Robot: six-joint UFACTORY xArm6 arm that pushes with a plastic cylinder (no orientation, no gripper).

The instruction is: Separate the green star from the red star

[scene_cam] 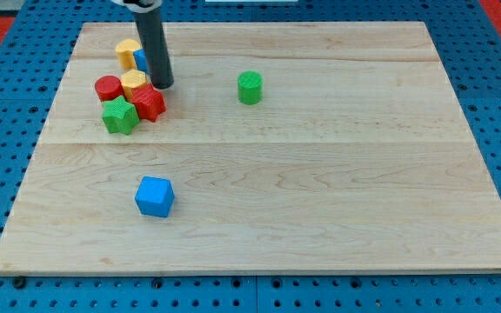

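Note:
The green star (119, 115) lies near the board's upper left and touches the red star (149, 103) on its right. My tip (162, 85) stands just above and to the right of the red star, close to it. A red cylinder (108, 88) and a yellow block (134, 83) sit right above the two stars. The rod partly hides a blue block (140, 59).
A yellow block (128, 51) lies at the top of the cluster. A green cylinder (250, 87) stands alone right of my tip. A blue cube (155, 196) lies lower down. The wooden board (320, 217) sits on a blue pegboard.

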